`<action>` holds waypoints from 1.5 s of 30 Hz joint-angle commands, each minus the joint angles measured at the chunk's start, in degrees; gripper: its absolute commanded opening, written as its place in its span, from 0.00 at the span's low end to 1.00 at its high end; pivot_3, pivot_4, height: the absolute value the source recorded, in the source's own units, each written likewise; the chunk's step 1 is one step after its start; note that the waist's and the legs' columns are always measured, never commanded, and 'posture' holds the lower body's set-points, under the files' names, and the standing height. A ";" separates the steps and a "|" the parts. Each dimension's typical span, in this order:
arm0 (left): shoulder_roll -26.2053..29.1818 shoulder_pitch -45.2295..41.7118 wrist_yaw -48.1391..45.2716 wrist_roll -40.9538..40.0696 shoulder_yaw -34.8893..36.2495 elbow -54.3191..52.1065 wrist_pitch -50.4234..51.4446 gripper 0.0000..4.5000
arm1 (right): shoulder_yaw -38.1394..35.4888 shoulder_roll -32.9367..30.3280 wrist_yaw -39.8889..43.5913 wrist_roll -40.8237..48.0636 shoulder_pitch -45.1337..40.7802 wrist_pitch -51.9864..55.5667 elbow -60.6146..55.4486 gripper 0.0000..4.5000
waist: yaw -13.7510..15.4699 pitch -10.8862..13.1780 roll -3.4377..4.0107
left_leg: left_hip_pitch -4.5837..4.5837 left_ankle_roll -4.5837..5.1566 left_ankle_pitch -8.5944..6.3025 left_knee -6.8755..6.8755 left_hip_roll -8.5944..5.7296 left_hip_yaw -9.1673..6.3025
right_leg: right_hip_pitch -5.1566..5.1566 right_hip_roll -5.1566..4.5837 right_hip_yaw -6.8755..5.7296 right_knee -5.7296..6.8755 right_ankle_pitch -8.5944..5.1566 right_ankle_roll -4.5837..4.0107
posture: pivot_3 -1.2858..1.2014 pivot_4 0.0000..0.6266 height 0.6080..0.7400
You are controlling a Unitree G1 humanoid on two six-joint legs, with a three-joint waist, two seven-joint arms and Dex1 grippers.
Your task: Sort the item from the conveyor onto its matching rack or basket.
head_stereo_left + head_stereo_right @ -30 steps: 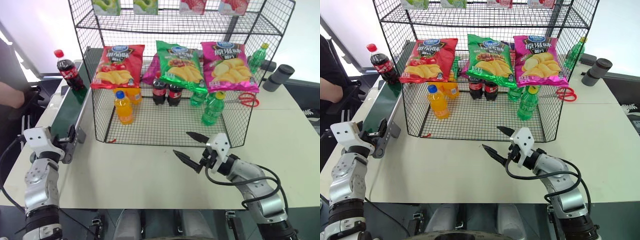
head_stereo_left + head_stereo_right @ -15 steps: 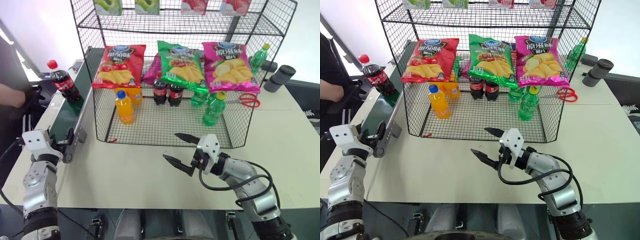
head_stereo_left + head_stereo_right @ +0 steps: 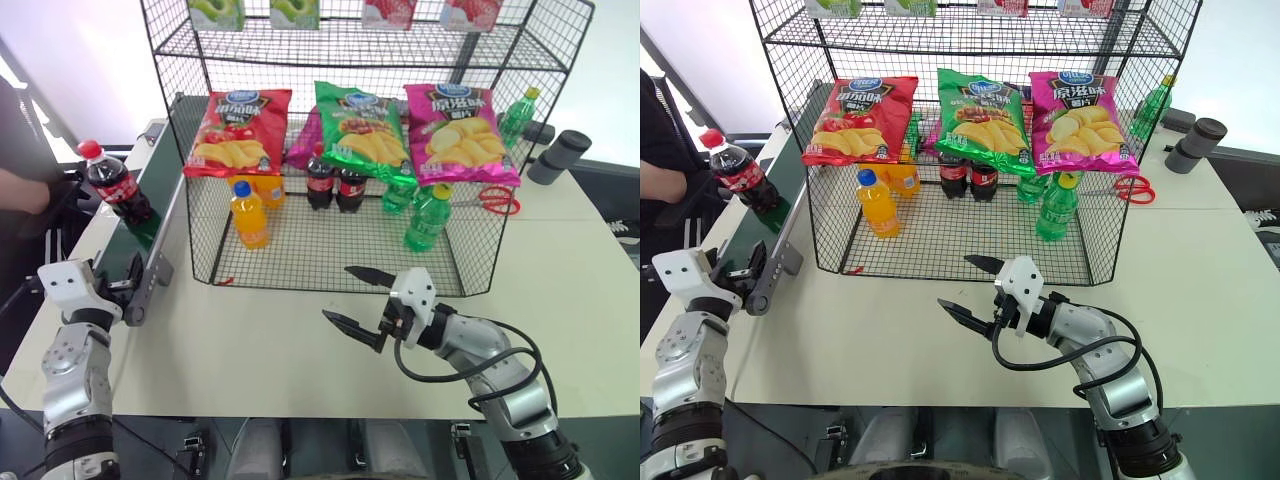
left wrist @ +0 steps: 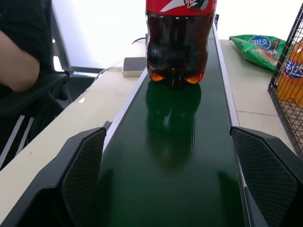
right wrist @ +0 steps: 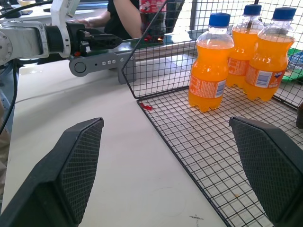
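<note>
Waiting stage: cola bottle [image 3: 112, 184] upright on conveyor [image 3: 140, 243], at 12 o'clock from left gripper [image 4: 165, 179]. Both grippers spread, empty; right gripper [image 3: 360, 300] hovers before rack [image 3: 330, 255]. Next calls for closing on the bottle's body.

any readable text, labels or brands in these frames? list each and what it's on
Nothing reads clearly enough to quote.
Red, green and pink chip bags clipped to the black wire rack: blue round logo and large pale characters, too small to read.
Small cola bottle on the dark green conveyor belt: white script on red label, cropped and unreadable.
Orange soda bottles: blue label print, blurred.
Cards on top shelf: no legible text.
</note>
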 commanded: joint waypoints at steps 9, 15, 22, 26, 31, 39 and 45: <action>1.29 -0.56 0.12 -0.45 1.48 -2.39 -1.11 1.00 | 0.20 0.84 -0.38 -0.09 0.00 -1.32 -0.96 0.98 | -0.05 0.00 0.00 | 0.00 0.00 0.00 -0.01 0.01 0.00 | -0.02 -0.01 0.01 0.00 0.00 -0.01 | 0.52 0.24 1.00; 1.45 -0.93 1.27 -0.08 1.88 -2.61 -1.55 1.00 | 0.41 0.86 -0.56 -0.06 0.11 -1.30 -0.75 0.98 | -0.05 0.00 0.00 | -0.01 -0.01 0.00 -0.01 0.01 -0.01 | -0.02 -0.03 0.01 -0.01 0.00 -0.01 | 0.52 0.24 1.00; 1.60 -1.15 2.50 0.19 1.97 -2.88 -2.21 1.00 | 0.60 0.93 -0.69 0.06 0.16 -1.18 -0.72 0.98 | -0.04 0.00 0.00 | -0.01 -0.01 -0.01 -0.01 0.01 -0.01 | -0.03 -0.06 0.01 -0.01 0.00 -0.02 | 0.52 0.24 1.00; 1.32 -1.00 2.76 -0.29 2.25 -3.48 -2.15 0.81 | 0.62 0.86 -0.62 0.14 0.25 -1.08 -0.74 1.00 | -0.01 0.00 0.00 | -0.02 -0.02 -0.01 -0.02 0.01 -0.01 | -0.03 -0.08 0.01 -0.02 0.00 -0.02 | 0.52 0.24 1.00; 2.15 -0.14 2.65 0.19 1.98 -6.16 -1.45 0.65 | 0.68 0.77 -0.74 -0.01 0.27 -0.96 -0.85 1.00 | -0.06 0.01 -0.02 | -0.05 -0.02 -0.01 -0.02 0.01 -0.02 | -0.04 -0.13 0.00 -0.05 -0.01 -0.03 | 0.52 0.24 1.00; 10.32 4.55 -13.82 -7.95 -1.21 -21.15 7.85 0.65 | -0.20 0.12 -0.50 0.17 0.01 -0.99 -0.64 1.00 | -0.30 0.06 -0.32 | -0.15 -0.07 -0.02 -0.13 0.01 -0.04 | -0.16 -0.19 -0.01 -0.15 -0.10 -0.21 | 0.52 0.24 1.00; 18.55 11.51 -27.90 -18.99 -5.16 -34.44 21.87 0.65 | -0.62 -0.33 1.08 3.65 -0.55 2.18 -2.19 1.00 | -0.56 0.12 -0.20 | -0.15 -0.09 -0.04 -0.25 -0.04 0.02 | -0.17 -0.30 -0.01 -0.30 -0.14 -0.30 | 0.52 0.24 1.00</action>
